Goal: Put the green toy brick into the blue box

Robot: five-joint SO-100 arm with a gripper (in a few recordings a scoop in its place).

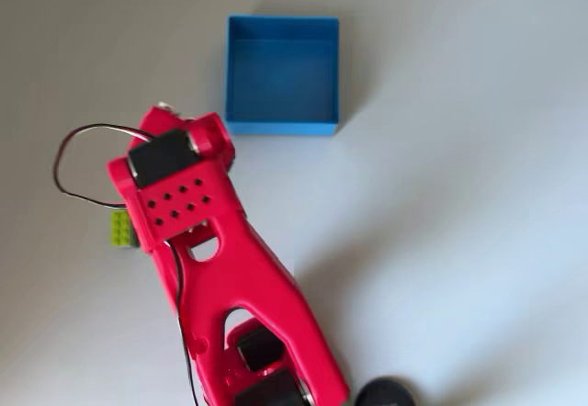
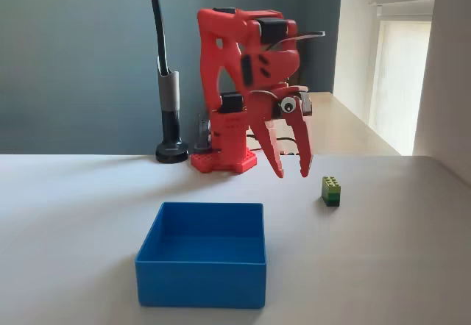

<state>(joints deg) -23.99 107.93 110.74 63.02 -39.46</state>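
Red arm stands at the back of the pale bench (image 2: 412,266) in the fixed view, folded forward, its hand (image 2: 292,173) hanging fingers-down above the surface. The two tapered red fingers (image 2: 271,152) are spread apart with a clear gap between the tips; nothing is between them. The tips hang clear of the bench.

Green toy brick (image 2: 330,190) sits on the bench, studs up, lime top over darker sides. In the fixed view it lies just right of the fingertips and a little nearer the camera, apart from them. In the overhead view the brick (image 1: 120,228) peeks out at the left edge of the arm's body, partly covered by it.

Blue box (image 2: 200,281) rests open side up in the foreground of the fixed view, left of the brick, nothing inside. From overhead the box (image 1: 282,129) lies above and right of the arm's upper end, well apart from the brick.

Black lamp base and stem (image 2: 170,119) stand behind, left of the arm.
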